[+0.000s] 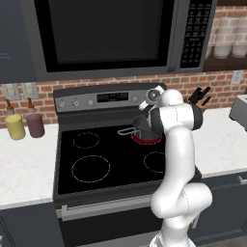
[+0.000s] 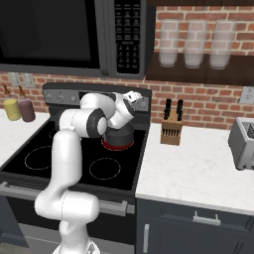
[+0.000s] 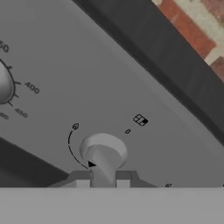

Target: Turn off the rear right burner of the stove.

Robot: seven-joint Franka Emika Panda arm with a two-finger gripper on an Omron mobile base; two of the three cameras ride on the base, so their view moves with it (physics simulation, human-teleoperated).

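The gripper (image 3: 103, 183) pinches the knob (image 3: 103, 154) on the stove (image 1: 96, 188) so it can turn it and make the red burner (image 1: 146, 138) under the pot (image 1: 144, 126) go dark.

Stove between two counters, with the arm reaching to its back panel.

The stove (image 1: 103, 159) sits between two counters; the microwave (image 1: 111, 36) hangs above it, against the brick wall (image 2: 208, 104). On the left counter (image 1: 24, 164) two jars (image 1: 25, 125) stand side by side near the wall. On the right counter (image 2: 198, 168) a knife block (image 2: 171, 130) stands just beside the stove, a toaster (image 2: 243, 141) well to its right, and a shelf (image 2: 198, 72) with three containers hangs above. A pot (image 1: 144, 129) rests on the rear right burner (image 1: 147, 140). The control panel (image 1: 96, 100) rises behind the burners; the gripper (image 3: 103, 180) sits at a knob (image 3: 103, 151) at the panel's right end.
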